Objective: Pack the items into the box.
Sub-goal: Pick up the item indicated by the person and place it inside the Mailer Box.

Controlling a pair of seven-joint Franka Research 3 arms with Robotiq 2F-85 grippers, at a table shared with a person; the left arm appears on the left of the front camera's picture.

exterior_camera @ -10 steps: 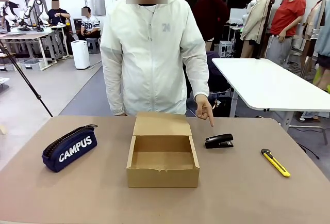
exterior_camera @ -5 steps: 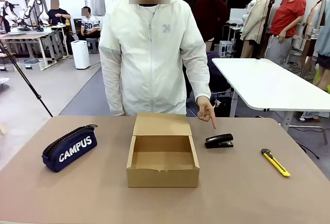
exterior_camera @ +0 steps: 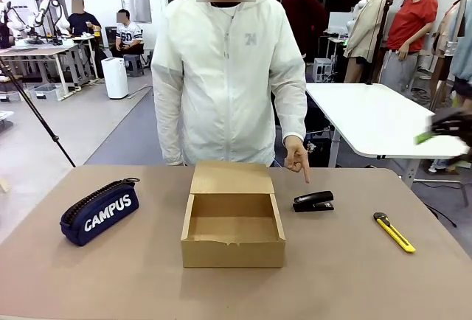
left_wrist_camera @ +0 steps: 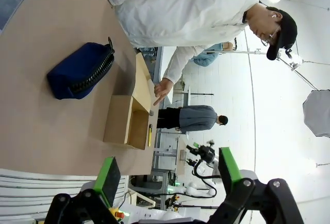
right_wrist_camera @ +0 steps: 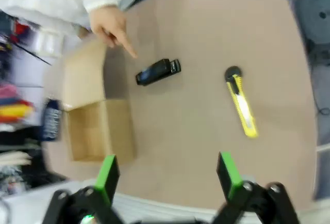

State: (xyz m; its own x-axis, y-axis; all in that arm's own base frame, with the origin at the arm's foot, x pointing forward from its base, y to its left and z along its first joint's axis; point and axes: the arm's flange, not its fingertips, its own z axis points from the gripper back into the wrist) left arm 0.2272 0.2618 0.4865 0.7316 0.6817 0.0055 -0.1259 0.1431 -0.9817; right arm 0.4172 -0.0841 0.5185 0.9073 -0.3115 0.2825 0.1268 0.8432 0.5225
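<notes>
L hand & R hand wide open, empty. Person's finger pts at stapler; box open on bench.

We see brown table bearing pencil case, box, stapler, knife; stapler, knife ahead of fingers of right gripper.

left pincer and right pincer, jaws spread wide, empty

White "CAMPUS" on the navy pencil case, small grey mark, perhaps "24", on the person's white jacket
</notes>
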